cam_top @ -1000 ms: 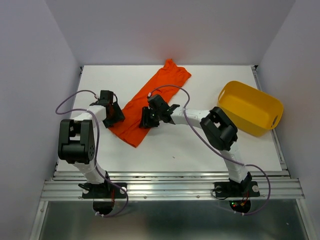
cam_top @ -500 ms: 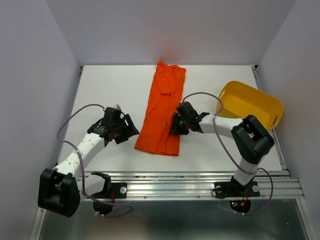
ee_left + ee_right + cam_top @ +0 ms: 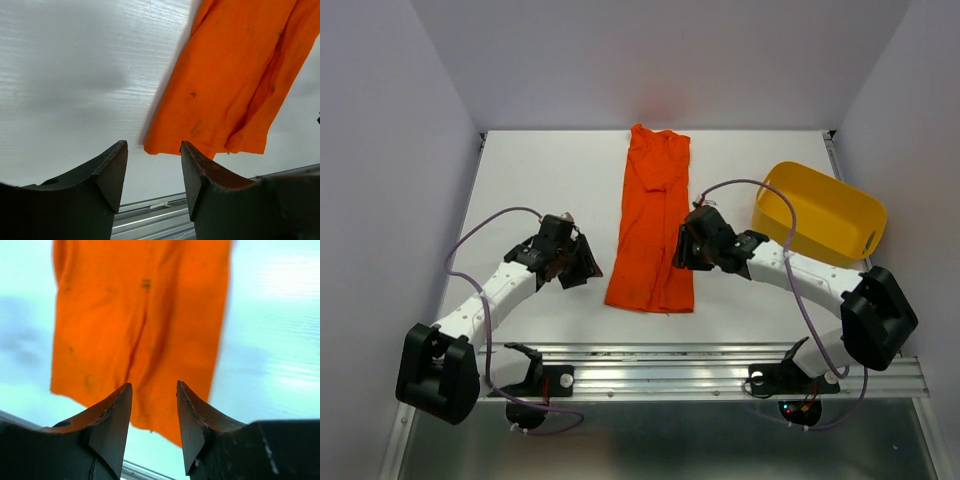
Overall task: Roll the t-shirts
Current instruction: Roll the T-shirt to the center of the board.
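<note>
The orange-red t-shirt [image 3: 653, 215] lies folded into a long strip down the middle of the white table, its near hem toward the arms. My left gripper [image 3: 586, 266] is open and empty just left of the near hem; the shirt's near corner [image 3: 220, 85] shows beyond its fingertips in the left wrist view. My right gripper [image 3: 684, 250] is open and empty at the strip's right edge near the hem; the cloth [image 3: 140, 315] fills the right wrist view beyond its jaws.
A yellow plastic tub [image 3: 820, 215] stands at the right of the table [image 3: 540, 180], close behind the right forearm. The metal rail [image 3: 660, 372] runs along the table's near edge. Purple cables loop over both arms.
The shirt went from diagonal to a straight lengthwise strip. Both arms rose and moved to the right, and both grippers now sit at the near hem.
</note>
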